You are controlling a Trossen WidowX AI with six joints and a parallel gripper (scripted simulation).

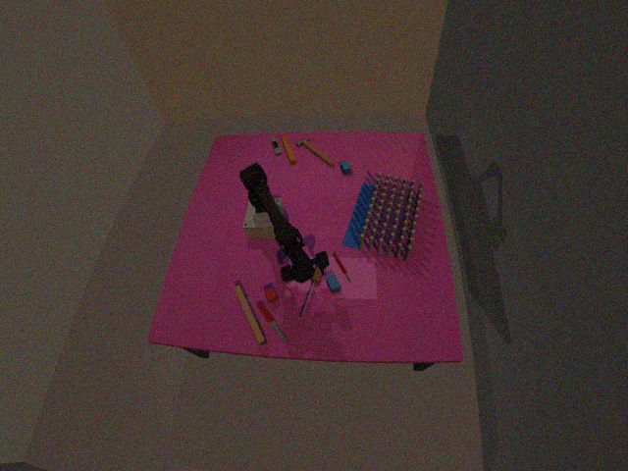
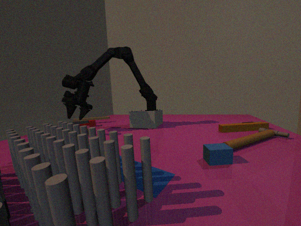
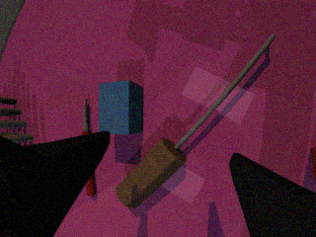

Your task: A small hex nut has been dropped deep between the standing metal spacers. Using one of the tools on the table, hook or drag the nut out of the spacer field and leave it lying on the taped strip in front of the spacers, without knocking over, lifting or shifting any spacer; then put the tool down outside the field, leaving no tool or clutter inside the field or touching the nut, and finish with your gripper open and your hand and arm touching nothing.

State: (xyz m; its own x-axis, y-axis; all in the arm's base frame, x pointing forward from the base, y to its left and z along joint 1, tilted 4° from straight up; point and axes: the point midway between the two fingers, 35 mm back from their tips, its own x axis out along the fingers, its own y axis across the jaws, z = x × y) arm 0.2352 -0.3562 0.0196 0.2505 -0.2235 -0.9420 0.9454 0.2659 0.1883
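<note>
Gripping the wooden handle squarely suits this probably light, stiff tool. Dim light hides the tip's shape. The gripper's fingers stand wide, empty.

Landmark: wooden-handled tool with a thin metal shaft. Blue rectangular block sits just beside its handle, crowding 1 side. Red-handled thin tool lies beside the block. Open pink tabletop past its shaft tip.
</note>
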